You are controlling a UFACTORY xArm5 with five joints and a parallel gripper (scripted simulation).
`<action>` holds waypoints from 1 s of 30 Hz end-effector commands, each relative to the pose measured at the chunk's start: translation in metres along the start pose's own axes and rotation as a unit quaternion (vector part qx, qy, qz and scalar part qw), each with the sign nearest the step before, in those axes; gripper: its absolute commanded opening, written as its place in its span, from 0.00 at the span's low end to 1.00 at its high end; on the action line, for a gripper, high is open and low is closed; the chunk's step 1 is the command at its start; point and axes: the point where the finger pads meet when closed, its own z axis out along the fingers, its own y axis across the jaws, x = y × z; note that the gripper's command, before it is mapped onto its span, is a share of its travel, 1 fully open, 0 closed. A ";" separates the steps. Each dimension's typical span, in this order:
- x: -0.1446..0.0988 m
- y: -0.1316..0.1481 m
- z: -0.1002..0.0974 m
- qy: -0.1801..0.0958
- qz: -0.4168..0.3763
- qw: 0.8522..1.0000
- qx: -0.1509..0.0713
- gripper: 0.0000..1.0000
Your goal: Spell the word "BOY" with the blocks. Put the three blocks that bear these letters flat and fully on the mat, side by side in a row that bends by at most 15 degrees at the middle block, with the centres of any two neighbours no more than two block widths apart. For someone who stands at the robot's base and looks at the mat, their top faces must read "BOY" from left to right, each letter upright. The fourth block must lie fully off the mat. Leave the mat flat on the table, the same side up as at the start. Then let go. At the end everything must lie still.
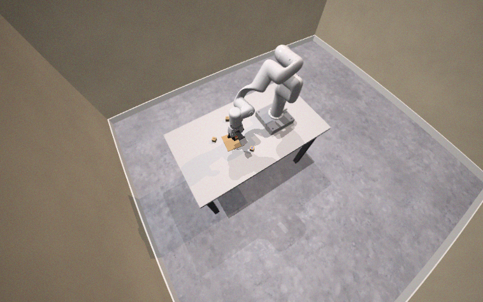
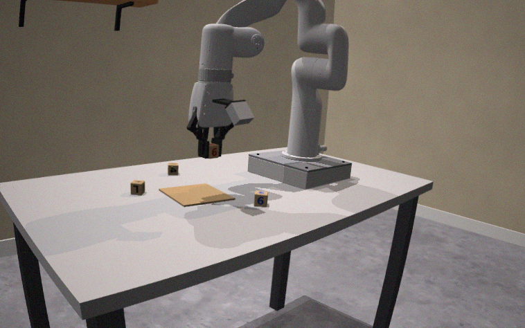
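Observation:
My gripper is shut on a wooden block with a red 6 on its side and holds it well above the table, over the mat's far side. In the overhead view the gripper hangs over the tan mat. The mat lies flat with nothing on it. A block with a blue 6 on its side stands on the table right of the mat, also seen from above. A block with a black mark sits left of the mat. Another block sits behind the mat. Top letters are too small to read.
The robot's grey base plate stands at the table's far right. A wooden shelf on black brackets hangs on the wall at upper left. The table edge runs along the front.

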 end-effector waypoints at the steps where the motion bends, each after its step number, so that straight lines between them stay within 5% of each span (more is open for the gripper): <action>1: 0.001 0.000 -0.001 0.000 -0.008 1.000 -0.003 0.27; 16: 0.001 0.000 0.004 0.000 -0.010 1.000 -0.002 0.27; 30: 0.002 0.000 0.056 0.000 -0.012 1.000 -0.002 0.27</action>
